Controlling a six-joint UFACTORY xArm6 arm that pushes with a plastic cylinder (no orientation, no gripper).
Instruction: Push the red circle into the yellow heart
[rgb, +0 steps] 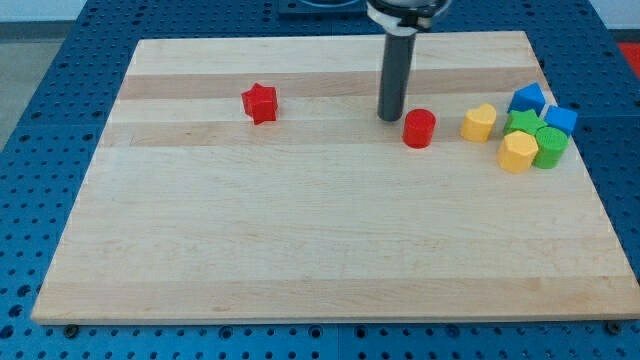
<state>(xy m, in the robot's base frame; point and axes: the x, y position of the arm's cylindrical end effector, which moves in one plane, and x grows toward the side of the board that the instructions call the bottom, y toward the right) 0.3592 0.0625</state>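
The red circle (419, 128) lies on the wooden board right of centre, in the upper part of the view. The yellow heart (479, 123) lies a short gap to its right. My tip (389, 117) stands just to the upper left of the red circle, close to it; I cannot tell whether it touches. The rod rises from the tip to the view's top.
A red star (260, 103) lies at the upper left. A cluster at the right holds a yellow hexagon (517, 152), a green block (550, 146), another green block (521, 122), a blue block (527, 98) and a blue block (561, 119). The board's right edge (588, 170) is near the cluster.
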